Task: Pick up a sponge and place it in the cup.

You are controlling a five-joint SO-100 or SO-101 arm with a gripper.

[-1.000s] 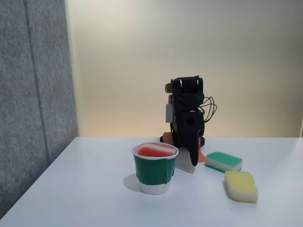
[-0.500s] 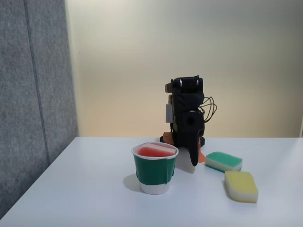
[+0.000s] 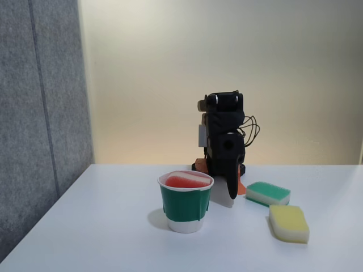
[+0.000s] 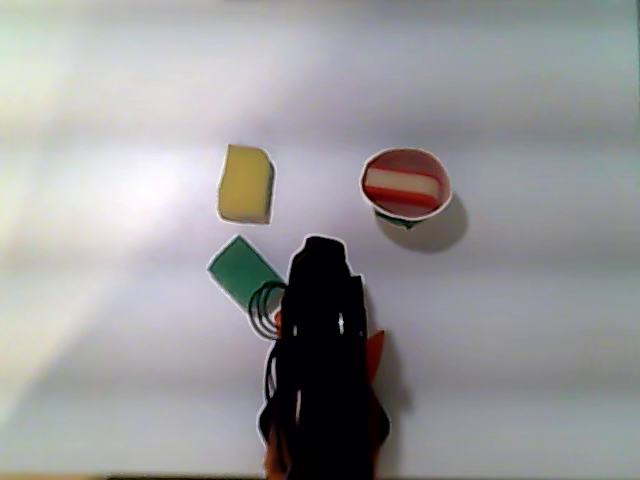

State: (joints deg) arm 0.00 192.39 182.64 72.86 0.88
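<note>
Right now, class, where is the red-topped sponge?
The sponge sits inside the green cup, left of the folded arm in the fixed view; seen from above, it lies across the cup's mouth.

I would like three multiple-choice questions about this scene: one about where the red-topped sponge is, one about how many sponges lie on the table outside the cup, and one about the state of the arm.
1. Where is the sponge?
A. Inside the cup
B. On the table beside the yellow sponge
C. Between the gripper's fingers

2. How many sponges lie on the table outside the cup?
A. None
B. Two
C. Four

3. How does the arm stand?
A. Stretched out over the cup
B. Folded up behind the cup, apart from it
C. Pressing down on the green-topped sponge

Answers:
1. A: the red top shows inside the white rim in the fixed view, and from above too.
2. B: the green-topped sponge and the yellow sponge lie on the table.
3. B: the arm is folded near its base, touching neither the cup nor a sponge.
</note>
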